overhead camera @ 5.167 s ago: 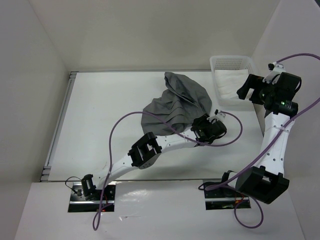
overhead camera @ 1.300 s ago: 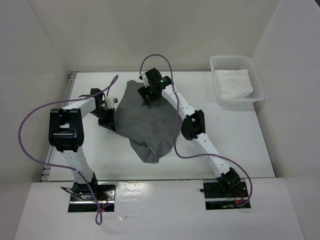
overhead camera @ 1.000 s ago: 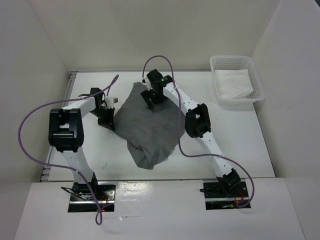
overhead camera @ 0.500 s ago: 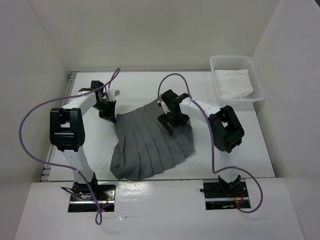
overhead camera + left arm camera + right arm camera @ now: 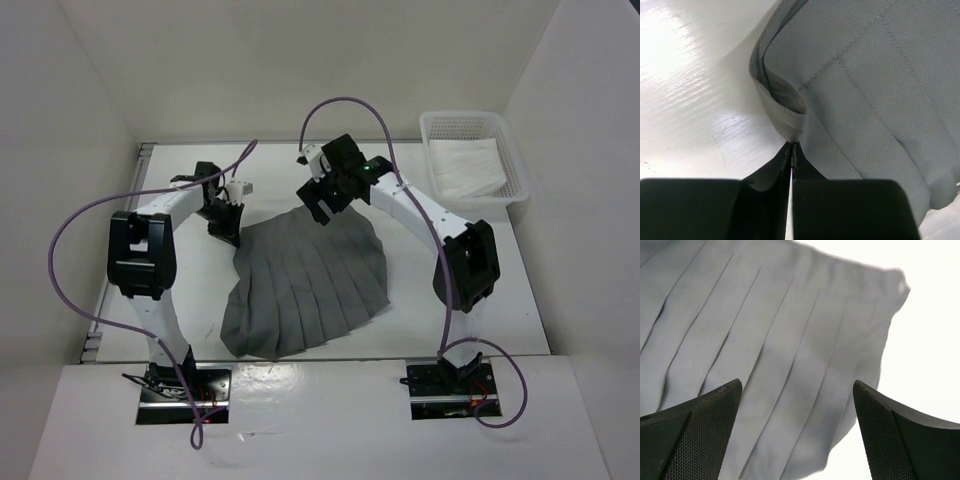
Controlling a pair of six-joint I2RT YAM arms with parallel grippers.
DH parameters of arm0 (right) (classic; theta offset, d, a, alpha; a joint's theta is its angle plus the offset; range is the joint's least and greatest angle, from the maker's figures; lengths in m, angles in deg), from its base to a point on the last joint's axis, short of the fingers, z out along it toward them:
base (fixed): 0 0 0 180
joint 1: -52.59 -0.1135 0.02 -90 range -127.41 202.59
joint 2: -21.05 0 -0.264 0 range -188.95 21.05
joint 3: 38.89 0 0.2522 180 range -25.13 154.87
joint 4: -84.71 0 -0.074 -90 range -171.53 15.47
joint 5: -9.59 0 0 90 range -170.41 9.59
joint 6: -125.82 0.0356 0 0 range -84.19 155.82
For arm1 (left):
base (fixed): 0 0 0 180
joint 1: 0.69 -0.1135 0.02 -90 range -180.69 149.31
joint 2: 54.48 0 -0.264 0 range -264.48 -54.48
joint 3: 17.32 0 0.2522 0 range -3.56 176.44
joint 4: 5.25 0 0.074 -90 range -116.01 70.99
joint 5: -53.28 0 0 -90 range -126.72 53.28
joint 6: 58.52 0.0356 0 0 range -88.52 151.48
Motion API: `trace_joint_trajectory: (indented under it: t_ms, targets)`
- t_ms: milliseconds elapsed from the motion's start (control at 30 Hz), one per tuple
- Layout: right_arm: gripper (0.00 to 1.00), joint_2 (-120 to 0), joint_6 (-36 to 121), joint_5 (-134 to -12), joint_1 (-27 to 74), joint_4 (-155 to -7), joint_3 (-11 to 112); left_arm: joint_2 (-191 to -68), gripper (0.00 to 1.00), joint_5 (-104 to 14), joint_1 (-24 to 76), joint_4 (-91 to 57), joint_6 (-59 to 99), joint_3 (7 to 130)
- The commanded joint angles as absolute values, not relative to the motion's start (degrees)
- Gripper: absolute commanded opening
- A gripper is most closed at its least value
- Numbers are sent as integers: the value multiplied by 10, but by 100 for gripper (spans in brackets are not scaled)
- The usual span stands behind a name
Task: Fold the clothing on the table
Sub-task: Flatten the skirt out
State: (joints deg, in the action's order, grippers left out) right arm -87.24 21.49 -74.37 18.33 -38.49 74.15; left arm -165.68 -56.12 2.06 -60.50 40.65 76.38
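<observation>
Skirt fabric, mid-grey and pleated, was spread flat on the white tabletop (image 5: 180,290). The skirt (image 5: 305,285) was fanned out, with its long straight pleats running from a narrow top edge to a wide curved hem. It lay well apart from the white mesh basket (image 5: 475,120), on the side of that basket toward the thin metal rail (image 5: 118,250). Bare tabletop was left between the skirt and the basket. A folded white cloth (image 5: 465,168) was held inside the basket.

The left end effector (image 5: 232,232) was placed at the top corner of the skirt on the side away from the basket. In the left wrist view, the left end effector (image 5: 791,152) was shown with its two fingers pressed together on a small fold of the skirt (image 5: 865,75), right at a stitched edge.

The right end effector (image 5: 318,208) was held over the skirt's top edge, nearer the basket than the left one. In the right wrist view, the right end effector (image 5: 796,440) was seen with its fingers set wide apart and nothing gripped between them. The pleats of the skirt (image 5: 765,340) were visible below it, with white tabletop past the cloth's edge.
</observation>
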Motion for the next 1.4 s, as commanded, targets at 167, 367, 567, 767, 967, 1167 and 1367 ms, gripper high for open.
trace_joint_trajectory:
  t_ms: [167, 367, 567, 767, 967, 1167, 1367]
  targets:
    - [94, -981, 213, -711, 199, -468, 819, -1620, 54, -540, 20, -587, 415, 742]
    - [93, -963, 218, -678, 199, -468, 807, -1520, 76, -527, -4, -549, 387, 705]
    - [93, -963, 224, -684, 210, -474, 808, -1543, 77, -575, -4, -524, 375, 676]
    - [93, -958, 224, -678, 216, -469, 802, -1605, 76, -640, -17, -517, 369, 670]
    - [93, -935, 218, -678, 221, -474, 779, -1633, 74, -650, -42, -489, 342, 675]
    - [93, -935, 218, -685, 221, -474, 779, -1675, 69, -676, -47, -483, 337, 687]
    - [93, -949, 218, -695, 221, -480, 779, -1693, 59, -700, -47, -477, 342, 692]
